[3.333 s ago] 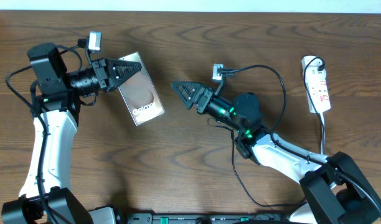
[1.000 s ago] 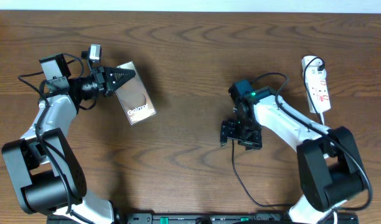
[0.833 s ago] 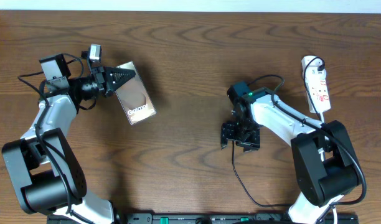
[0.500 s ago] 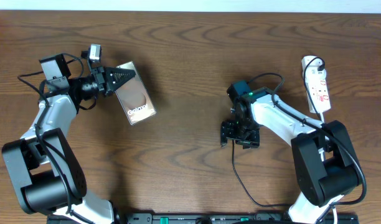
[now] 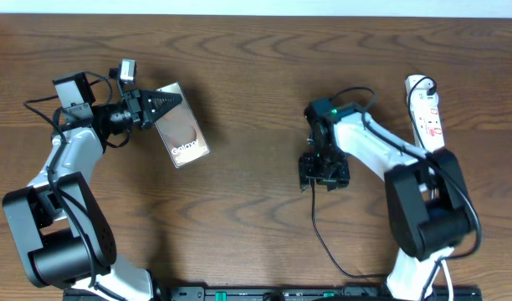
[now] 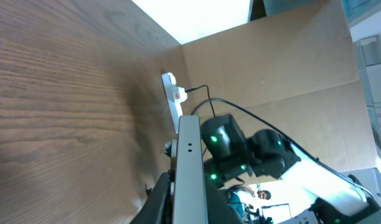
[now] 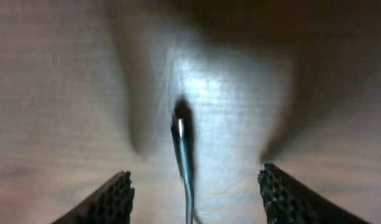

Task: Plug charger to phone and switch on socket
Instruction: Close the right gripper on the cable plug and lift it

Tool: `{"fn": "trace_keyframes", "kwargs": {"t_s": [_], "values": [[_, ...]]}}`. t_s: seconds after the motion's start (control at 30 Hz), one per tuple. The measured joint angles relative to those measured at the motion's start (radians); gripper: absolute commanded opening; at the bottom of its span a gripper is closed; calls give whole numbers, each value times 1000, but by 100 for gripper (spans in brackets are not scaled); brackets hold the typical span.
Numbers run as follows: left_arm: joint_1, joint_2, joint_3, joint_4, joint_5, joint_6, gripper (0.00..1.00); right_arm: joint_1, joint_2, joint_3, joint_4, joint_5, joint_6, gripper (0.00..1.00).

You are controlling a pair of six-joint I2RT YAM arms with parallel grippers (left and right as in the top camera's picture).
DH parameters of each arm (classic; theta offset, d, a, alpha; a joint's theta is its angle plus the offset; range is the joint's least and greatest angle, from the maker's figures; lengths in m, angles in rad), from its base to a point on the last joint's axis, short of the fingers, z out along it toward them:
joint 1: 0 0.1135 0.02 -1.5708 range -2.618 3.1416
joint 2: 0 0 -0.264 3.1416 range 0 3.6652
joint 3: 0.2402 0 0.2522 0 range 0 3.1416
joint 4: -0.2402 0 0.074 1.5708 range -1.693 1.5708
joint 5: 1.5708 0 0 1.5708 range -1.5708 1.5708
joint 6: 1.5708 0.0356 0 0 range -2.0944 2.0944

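Charger (image 7: 184,146) tip first: we see its narrow connector end lying flat on the table (image 5: 256,67), well to the right of the phone (image 5: 182,130). It sits between the 2 fingers (image 7: 112,199) of the right gripper (image 7: 197,171). Those jaws stand apart on either side of the tip and touch nothing, so this gripper is released. From above, the charger's thin black cable (image 5: 316,221) runs from under the right gripper (image 5: 323,177) toward the near edge of the table, away from the phone.

The phone sits at a slant, its "Galaxy" lettering face up. The left gripper (image 5: 174,101) is clenched on its upper left edge. In the left wrist view we see the phone (image 6: 189,168) edge-on as a pale strip running up between the jaws.

The socket (image 5: 427,113), a white strip with red markings, lies far to the right of the phone, beyond the right arm, with a black plug in its top end. The left wrist view shows the socket (image 6: 172,93) past the phone's edge.
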Motion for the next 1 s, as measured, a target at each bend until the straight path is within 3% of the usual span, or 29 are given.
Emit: {"fn": "trace_keyframes", "kwargs": {"t_s": [0.23, 0.37, 0.43, 1.0], "values": [[0, 0, 0, 0, 0, 0, 8, -2, 48, 45, -25, 11, -3, 58], [0, 0, 0, 0, 0, 0, 7, -1, 50, 45, -24, 12, 3, 28], [0, 0, 0, 0, 0, 0, 7, 1, 52, 46, -25, 14, 1, 19], [0, 0, 0, 0, 0, 0, 7, 40, 56, 47, -23, 14, 25, 12]]}}
